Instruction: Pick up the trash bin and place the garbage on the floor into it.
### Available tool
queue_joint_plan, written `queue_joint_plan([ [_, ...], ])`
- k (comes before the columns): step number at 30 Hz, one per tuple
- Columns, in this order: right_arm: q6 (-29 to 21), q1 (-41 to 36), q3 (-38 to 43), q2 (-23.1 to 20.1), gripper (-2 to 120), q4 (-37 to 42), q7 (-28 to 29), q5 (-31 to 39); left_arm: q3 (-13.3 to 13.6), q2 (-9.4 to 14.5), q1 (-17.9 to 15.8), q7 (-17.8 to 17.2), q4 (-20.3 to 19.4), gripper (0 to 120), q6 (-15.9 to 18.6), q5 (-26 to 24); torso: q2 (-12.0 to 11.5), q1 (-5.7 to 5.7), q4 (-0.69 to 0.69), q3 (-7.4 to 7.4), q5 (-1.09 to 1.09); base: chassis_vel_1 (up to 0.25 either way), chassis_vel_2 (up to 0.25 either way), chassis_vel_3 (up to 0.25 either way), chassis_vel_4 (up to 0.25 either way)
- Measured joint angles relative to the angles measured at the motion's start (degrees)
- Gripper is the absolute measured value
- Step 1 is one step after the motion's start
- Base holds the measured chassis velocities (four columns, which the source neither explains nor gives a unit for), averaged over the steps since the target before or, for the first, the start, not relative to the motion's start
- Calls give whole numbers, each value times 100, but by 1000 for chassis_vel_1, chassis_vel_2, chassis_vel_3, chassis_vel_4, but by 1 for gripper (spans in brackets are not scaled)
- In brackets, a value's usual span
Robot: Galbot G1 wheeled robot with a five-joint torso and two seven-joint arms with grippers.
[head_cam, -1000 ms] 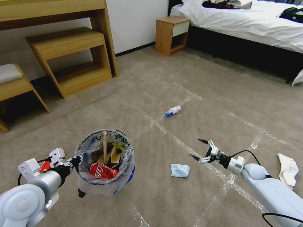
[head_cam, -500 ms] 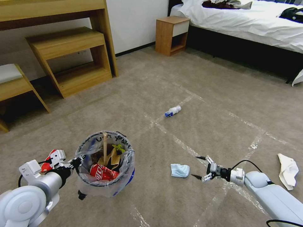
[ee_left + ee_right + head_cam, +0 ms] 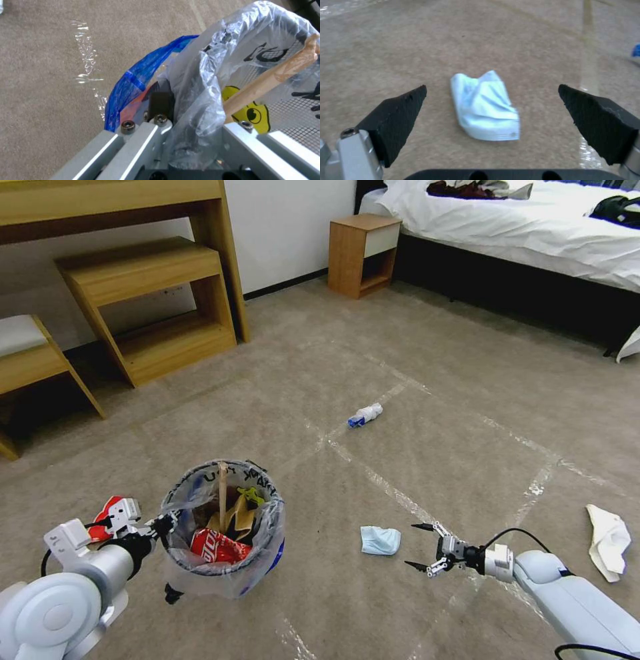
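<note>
Light-blue crumpled mask (image 3: 485, 106) on beige carpet (image 3: 420, 50)

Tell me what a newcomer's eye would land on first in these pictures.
First the trash bin, held at its rim by the left gripper near the robot's left, with a red can and a wooden stick inside. Next the light-blue mask on the carpet, with the open right gripper low and just beside it. Farther off lie a white-blue bottle and, to the right, a white tissue.
</note>
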Motion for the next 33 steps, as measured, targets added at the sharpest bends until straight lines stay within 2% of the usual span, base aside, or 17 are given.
queue_joint_plan([
  [10,-60,239,56,259,100,-532,124,274,43,22,-23,0,73,0,1,18,0,0,0,0,0,0,0,0,0],
  [33,-106,592,23,1176,100,-1444,239,164,61,66,-16,11,95,0,1,24,0,0,0,0,0,0,0,0,0],
])
